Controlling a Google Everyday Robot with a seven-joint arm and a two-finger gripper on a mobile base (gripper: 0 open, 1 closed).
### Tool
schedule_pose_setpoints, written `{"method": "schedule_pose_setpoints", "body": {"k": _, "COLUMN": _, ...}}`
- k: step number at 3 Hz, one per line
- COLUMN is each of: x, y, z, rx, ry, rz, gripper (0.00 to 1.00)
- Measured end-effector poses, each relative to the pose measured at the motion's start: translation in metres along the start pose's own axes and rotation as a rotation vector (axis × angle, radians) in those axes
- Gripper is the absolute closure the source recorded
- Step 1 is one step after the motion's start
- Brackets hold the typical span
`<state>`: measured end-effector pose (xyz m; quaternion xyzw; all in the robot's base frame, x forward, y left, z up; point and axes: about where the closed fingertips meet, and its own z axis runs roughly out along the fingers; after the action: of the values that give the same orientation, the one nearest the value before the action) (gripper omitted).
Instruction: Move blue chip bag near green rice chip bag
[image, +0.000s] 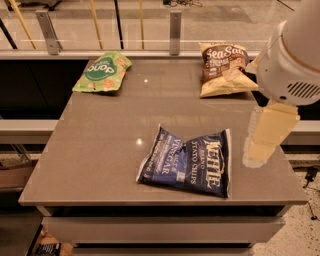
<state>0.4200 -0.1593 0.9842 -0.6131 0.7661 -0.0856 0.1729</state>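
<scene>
The blue chip bag (190, 163) lies flat near the front edge of the grey table (100, 150), right of the middle. The green rice chip bag (102, 72) lies at the far left corner, well apart from the blue bag. My gripper (256, 156) hangs cream-coloured below the white arm joint (292, 55). It is over the table's right side, just right of the blue bag and above it, not touching it. It holds nothing that I can see.
A brown-and-cream "Sea Salt" bag (223, 67) sits at the far right of the table, behind the arm. A glass rail with metal posts (174, 30) runs behind the table. Lower shelves flank the table on both sides.
</scene>
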Motion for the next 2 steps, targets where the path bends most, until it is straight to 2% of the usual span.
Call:
{"method": "schedule_pose_setpoints", "body": {"k": 1, "x": -0.009, "y": 0.006, "z": 0.027, "rx": -0.069, "ry": 0.038, "rz": -0.041, "gripper": 0.00}}
{"method": "schedule_pose_setpoints", "body": {"k": 2, "x": -0.021, "y": 0.011, "z": 0.060, "rx": -0.162, "ry": 0.035, "rz": -0.079, "gripper": 0.00}}
